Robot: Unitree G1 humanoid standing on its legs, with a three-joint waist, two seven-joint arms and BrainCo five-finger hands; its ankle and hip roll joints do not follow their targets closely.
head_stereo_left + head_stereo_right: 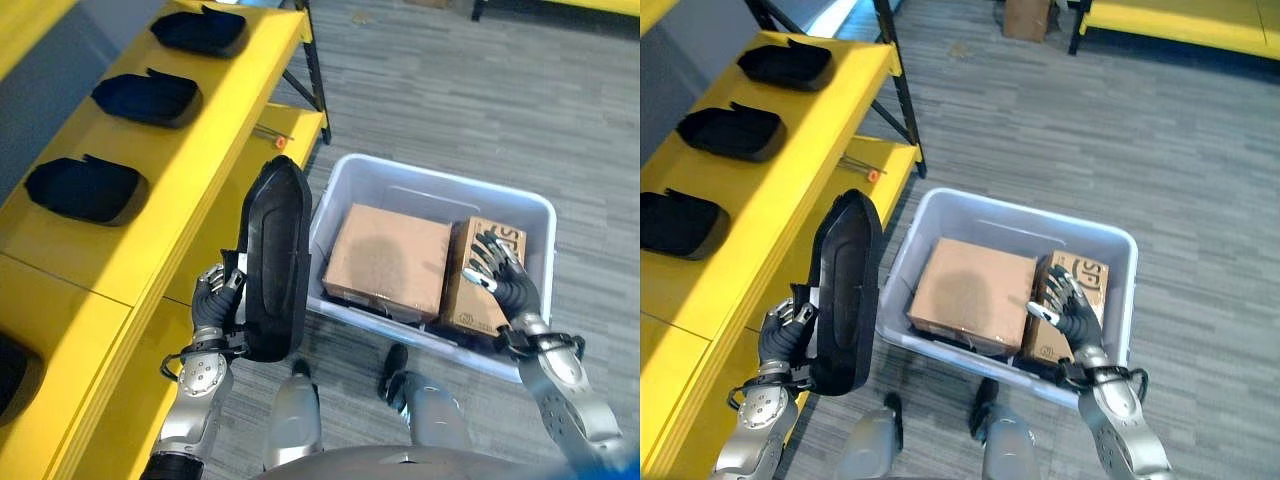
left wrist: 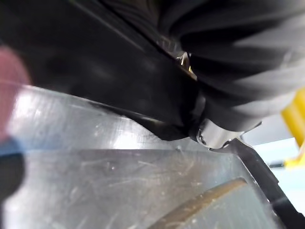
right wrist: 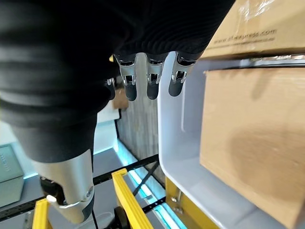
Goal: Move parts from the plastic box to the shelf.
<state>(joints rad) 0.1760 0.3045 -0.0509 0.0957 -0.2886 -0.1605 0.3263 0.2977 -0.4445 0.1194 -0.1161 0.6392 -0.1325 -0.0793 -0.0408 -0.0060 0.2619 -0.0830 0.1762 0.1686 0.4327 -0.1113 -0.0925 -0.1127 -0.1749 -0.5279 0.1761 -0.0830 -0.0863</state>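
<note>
A yellow shelf (image 1: pixel 215 130) runs along the left, from near to far. On its top board lie 4 black parts in a row: a near one (image 1: pixel 85 190), two middle ones (image 1: pixel 147 98) and a far one (image 1: pixel 200 32), each apart from the next. On a lower yellow board (image 1: pixel 300 125) lies a small orange-tipped item (image 1: pixel 278 141). On the grey floor (image 1: pixel 470 90), right of the shelf, stands the plastic box (image 1: pixel 345 185).
</note>
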